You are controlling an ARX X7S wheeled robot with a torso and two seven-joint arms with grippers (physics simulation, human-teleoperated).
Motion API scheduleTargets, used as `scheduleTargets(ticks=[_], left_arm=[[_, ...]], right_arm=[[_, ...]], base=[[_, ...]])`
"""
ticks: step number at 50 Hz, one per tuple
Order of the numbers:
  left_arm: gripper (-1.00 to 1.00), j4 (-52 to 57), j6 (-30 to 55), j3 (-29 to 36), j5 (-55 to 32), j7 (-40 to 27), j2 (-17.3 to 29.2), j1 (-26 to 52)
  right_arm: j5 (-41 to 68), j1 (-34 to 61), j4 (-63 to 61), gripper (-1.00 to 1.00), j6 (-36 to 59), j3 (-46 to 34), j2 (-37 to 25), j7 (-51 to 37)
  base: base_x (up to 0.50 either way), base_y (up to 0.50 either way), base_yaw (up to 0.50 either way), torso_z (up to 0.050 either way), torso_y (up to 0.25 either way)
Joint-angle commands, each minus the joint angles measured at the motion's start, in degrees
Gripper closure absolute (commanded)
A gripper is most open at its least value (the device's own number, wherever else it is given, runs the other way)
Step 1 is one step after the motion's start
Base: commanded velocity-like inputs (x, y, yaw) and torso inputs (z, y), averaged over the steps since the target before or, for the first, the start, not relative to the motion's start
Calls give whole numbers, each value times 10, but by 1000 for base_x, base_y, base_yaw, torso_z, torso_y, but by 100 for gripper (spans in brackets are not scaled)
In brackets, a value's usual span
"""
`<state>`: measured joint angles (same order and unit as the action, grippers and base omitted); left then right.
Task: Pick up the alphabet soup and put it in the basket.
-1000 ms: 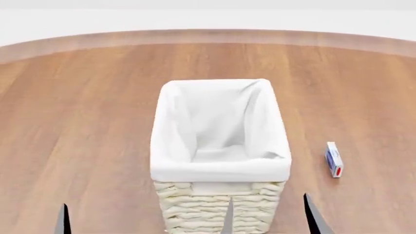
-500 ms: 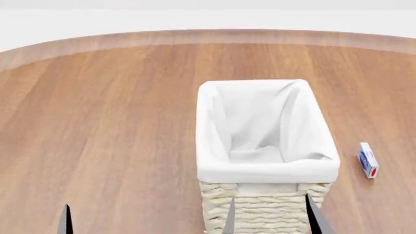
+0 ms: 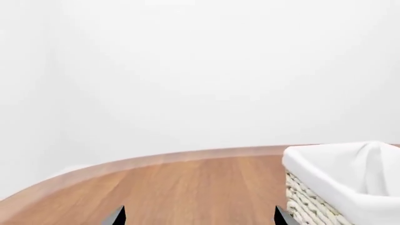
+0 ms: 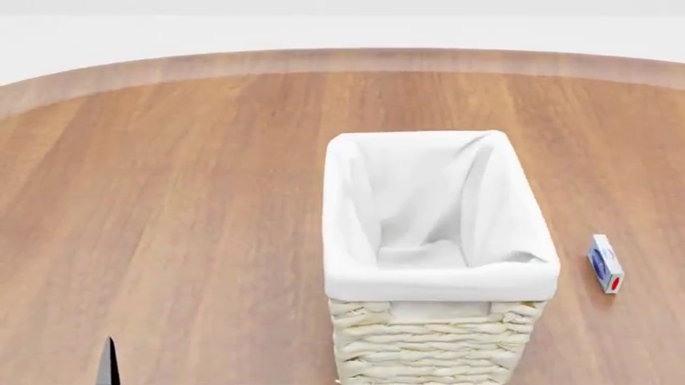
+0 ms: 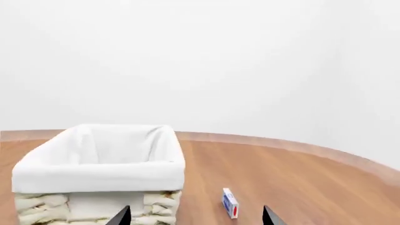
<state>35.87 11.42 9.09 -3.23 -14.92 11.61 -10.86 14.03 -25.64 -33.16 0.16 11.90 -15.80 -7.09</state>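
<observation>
The alphabet soup is not in any view. The basket (image 4: 439,277), cream wicker with a white liner, stands on the wooden floor right of centre in the head view and holds nothing visible. It also shows in the left wrist view (image 3: 340,183) and the right wrist view (image 5: 93,164). My left gripper (image 3: 198,216) is open and empty, with the basket well off to its right. Only one of its fingertips (image 4: 108,362) shows in the head view, at the bottom left. My right gripper (image 5: 196,216) is open and empty, low in front of the basket's near end. It is out of the head view.
A small white and blue box with a red spot (image 4: 605,263) lies on the floor right of the basket; it also shows in the right wrist view (image 5: 230,202). The round wooden floor (image 4: 160,200) ends at a curved edge against white walls.
The head view swung left a second ago, so the basket and box sit further right. Since half a second ago my right gripper's fingertips have dropped out of the head view.
</observation>
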Motion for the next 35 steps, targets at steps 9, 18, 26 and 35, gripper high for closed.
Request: scheduleTargets(ticks=[9,18,26,35], left_arm=[[-100,-17,0,5,-2,-9,5,7],[-100,-16,1,9,-6,-15,10,8],[-100,-20,1,13,-8,-21,14,11],[-100,-21,3,17,-11,-27,19,13]], right_arm=[[20,-52,84,-100,-75,67,6,18],[14,-43,118,-100,-95,55,13,24],[5,-32,176,-100,-132,44,24,34],[-1,-18,256,-100,-186,35,35,49]], base=[[0,0,0,0,0],[0,0,0,0,0],[0,0,0,0,0],[0,0,0,0,0]])
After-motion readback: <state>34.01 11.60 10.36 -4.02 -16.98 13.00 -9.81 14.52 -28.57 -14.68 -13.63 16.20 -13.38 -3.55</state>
